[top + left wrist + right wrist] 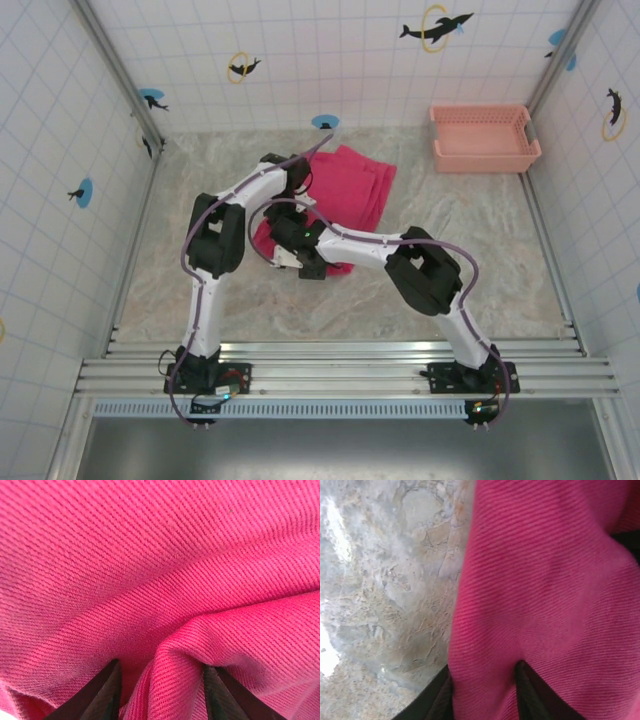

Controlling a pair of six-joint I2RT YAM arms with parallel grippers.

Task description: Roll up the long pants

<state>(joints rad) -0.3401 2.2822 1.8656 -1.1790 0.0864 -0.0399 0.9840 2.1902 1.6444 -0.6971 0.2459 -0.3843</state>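
Note:
The long pants (pixel 356 186) lie folded as a bright pink-red bundle in the middle of the marble table, running from the far centre down toward my arms. My left gripper (pixel 297 181) sits at the bundle's left side. In the left wrist view a raised fold of the pants (pixel 165 555) rises between its dark fingers (pixel 102 695), and the left gripper (pixel 162 692) is opening. My right gripper (pixel 284 252) is at the near left end of the bundle. In the right wrist view the right gripper (pixel 482 695) is closing on a thick fold of the pants (pixel 545 590).
A salmon-pink lattice basket (pixel 485 138) stands at the back right, against the tiled wall. Bare marble table (pixel 385 590) lies left of the pants. Metal rails (pixel 340 365) cross the near edge by the arm bases.

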